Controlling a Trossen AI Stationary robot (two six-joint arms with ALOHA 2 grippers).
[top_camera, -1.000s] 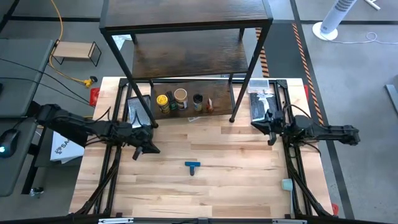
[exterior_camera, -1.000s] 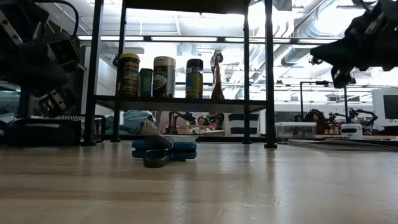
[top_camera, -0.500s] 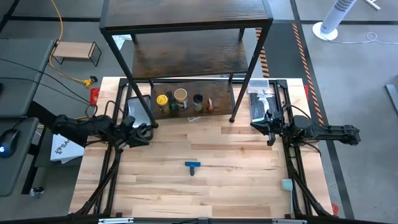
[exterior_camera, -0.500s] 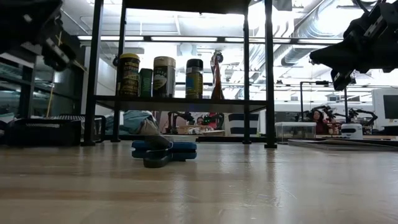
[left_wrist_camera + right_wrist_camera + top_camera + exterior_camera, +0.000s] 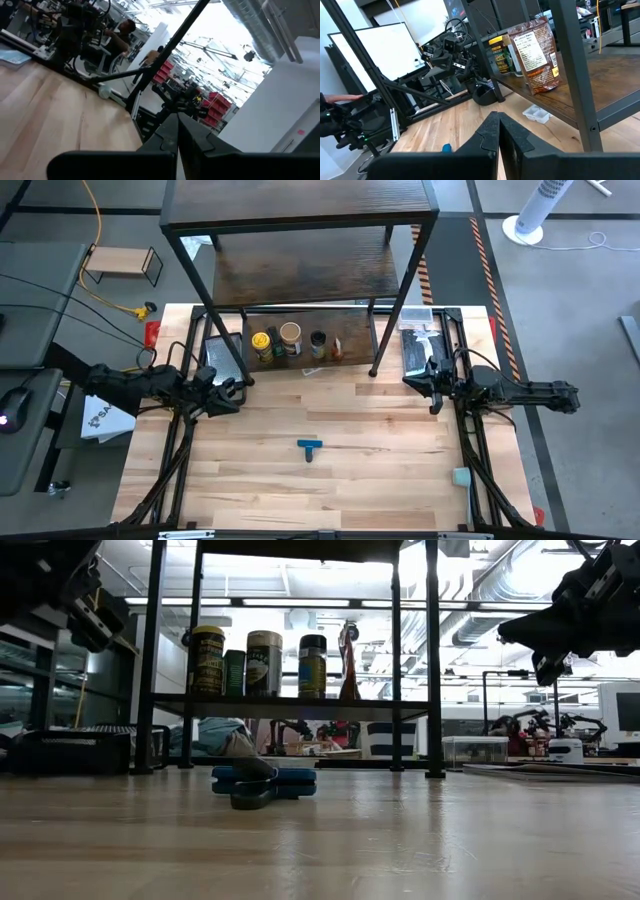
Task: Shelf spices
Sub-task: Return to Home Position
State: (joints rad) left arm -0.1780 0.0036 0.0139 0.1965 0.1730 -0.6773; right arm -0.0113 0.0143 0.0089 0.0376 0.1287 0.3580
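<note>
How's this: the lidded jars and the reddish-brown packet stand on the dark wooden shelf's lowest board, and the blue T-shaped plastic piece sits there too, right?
No. The blue T-shaped plastic piece lies on the light wooden table in front of the dark wooden shelf, as the high view shows. The rest holds.

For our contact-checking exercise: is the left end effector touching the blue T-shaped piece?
Apart. The high view shows bare tabletop between the left end effector and the blue T-shaped piece.
</note>
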